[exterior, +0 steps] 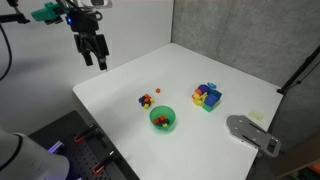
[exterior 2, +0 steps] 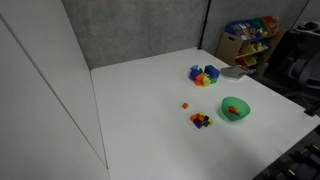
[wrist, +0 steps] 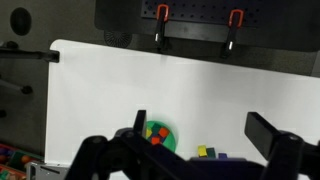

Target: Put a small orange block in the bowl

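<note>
The green bowl point(exterior: 162, 121) stands on the white table in both exterior views point(exterior 2: 236, 108) and holds a few small red and yellow blocks. A lone small orange block point(exterior: 156, 91) lies on the table near it, also in the other exterior view point(exterior 2: 185, 104). A cluster of tiny blocks point(exterior: 145, 101) point(exterior 2: 201, 120) lies close by. My gripper point(exterior: 92, 50) hangs open and empty, high above the table's corner, far from the blocks. In the wrist view the open fingers point(wrist: 200, 122) frame the bowl point(wrist: 163, 143) below.
A pile of larger yellow, blue and purple blocks point(exterior: 207, 96) point(exterior 2: 204, 74) sits beyond the bowl. A grey flat object point(exterior: 250, 133) lies at the table's edge. Clamps point(wrist: 160, 18) sit on the dark stand beside the table in the wrist view.
</note>
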